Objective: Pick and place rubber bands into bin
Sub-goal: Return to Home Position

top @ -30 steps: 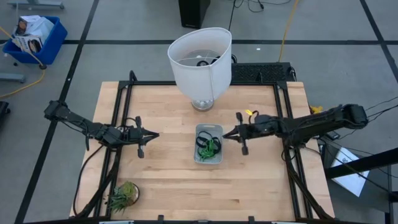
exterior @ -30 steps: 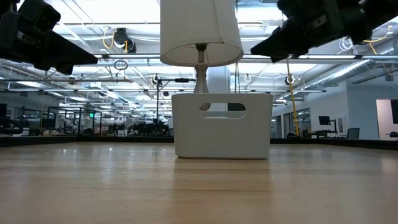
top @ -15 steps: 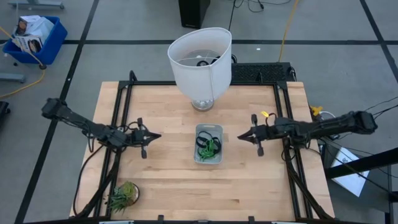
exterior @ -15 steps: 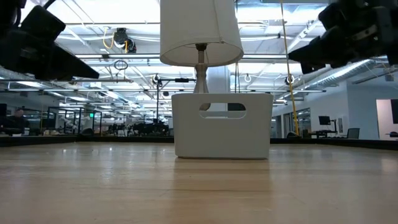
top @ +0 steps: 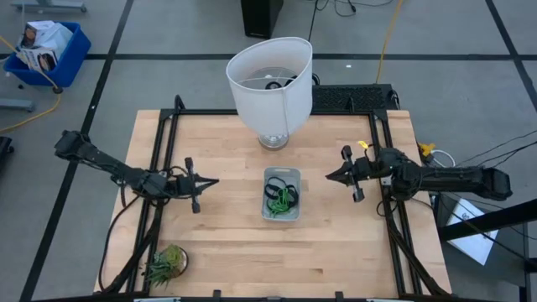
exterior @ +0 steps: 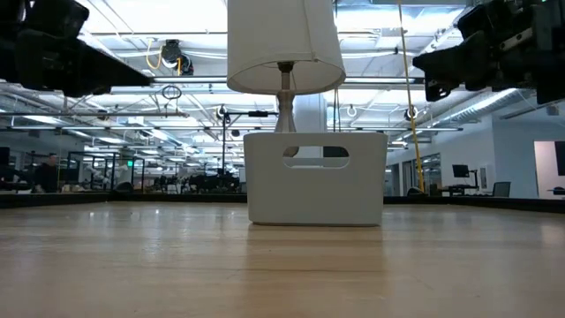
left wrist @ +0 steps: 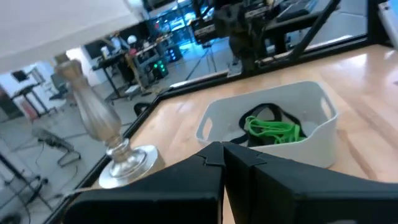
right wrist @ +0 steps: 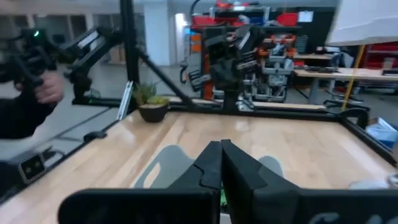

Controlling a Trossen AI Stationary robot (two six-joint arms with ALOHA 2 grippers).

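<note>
The pale bin (top: pixel 281 194) stands on the table's middle, holding green and dark rubber bands (top: pixel 280 197); it also shows in the low view (exterior: pixel 315 177) and in the left wrist view (left wrist: pixel 273 134), where the green bands (left wrist: pixel 272 129) lie inside. My left gripper (top: pixel 214 181) is shut and empty, left of the bin, above the table. My right gripper (top: pixel 329 176) is shut and empty, right of the bin, above the table.
A white lampshade (top: pixel 270 82) on a glass lamp base (top: pixel 272 139) stands behind the bin at the table's far edge. A small green plant (top: pixel 165 263) sits at the near left corner. Black frame rails (top: pixel 168 151) run along the table's left and right sides.
My right gripper has drawn back from the bin toward the table's right edge, staying shut and empty. My left gripper has shifted slightly toward the bin. The bin and the rubber bands have stayed where they were.
</note>
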